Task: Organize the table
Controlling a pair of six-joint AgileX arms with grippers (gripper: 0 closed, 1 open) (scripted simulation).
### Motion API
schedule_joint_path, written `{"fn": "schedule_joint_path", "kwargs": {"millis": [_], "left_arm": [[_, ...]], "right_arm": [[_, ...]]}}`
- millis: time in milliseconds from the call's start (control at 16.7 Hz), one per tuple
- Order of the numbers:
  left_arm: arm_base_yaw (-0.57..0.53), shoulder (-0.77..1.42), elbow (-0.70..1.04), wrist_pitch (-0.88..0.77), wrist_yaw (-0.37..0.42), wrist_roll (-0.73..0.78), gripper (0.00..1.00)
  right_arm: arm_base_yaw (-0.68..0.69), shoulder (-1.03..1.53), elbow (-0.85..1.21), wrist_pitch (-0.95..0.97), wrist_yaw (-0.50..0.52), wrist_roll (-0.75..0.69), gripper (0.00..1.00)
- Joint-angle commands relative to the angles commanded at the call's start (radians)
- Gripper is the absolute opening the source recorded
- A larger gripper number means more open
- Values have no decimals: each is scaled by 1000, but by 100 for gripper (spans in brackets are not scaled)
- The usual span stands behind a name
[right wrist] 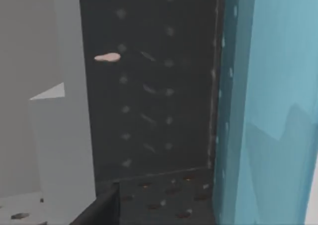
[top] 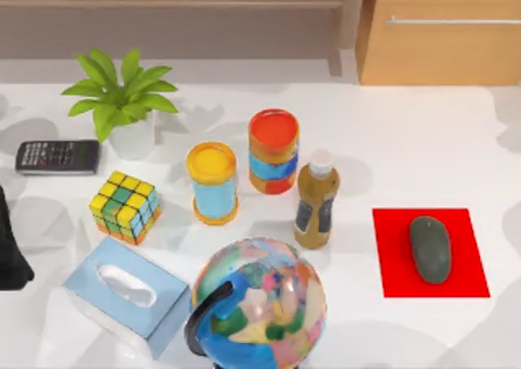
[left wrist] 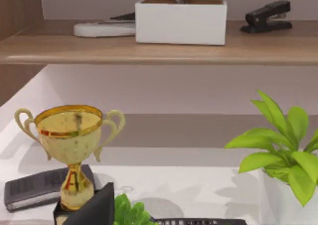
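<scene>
The white table (top: 423, 133) holds several items. A grey mouse (top: 430, 249) lies on a red mat (top: 395, 259) at the right. Near the middle stand a yellow-lidded can (top: 212, 182), an orange-lidded can (top: 273, 150) and a brown bottle (top: 316, 204). A colourful globe (top: 259, 308) is at the front. My left arm (top: 11, 251) is parked at the left edge. A dark part of my left gripper (left wrist: 94, 209) shows low in the left wrist view, in front of a gold trophy (left wrist: 72, 135). A dark part of my right gripper (right wrist: 99, 210) faces a dark dotted panel (right wrist: 149, 96).
A potted plant (top: 122, 100), a black calculator (top: 57, 156), a colour cube (top: 124, 207) and a blue tissue box (top: 126, 294) fill the left side. A wooden drawer cabinet (top: 444, 39) stands at the back right. A shelf (left wrist: 159, 48) carries a white box (left wrist: 180, 21) and a stapler (left wrist: 267, 15).
</scene>
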Motion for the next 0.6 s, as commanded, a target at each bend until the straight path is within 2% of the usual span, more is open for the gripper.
{"fn": "schedule_joint_path", "kwargs": {"millis": [600], "left_arm": [[0, 0, 0, 0, 0, 0, 100]], "right_arm": [[-65, -130, -190, 50, -63, -20, 100]]}}
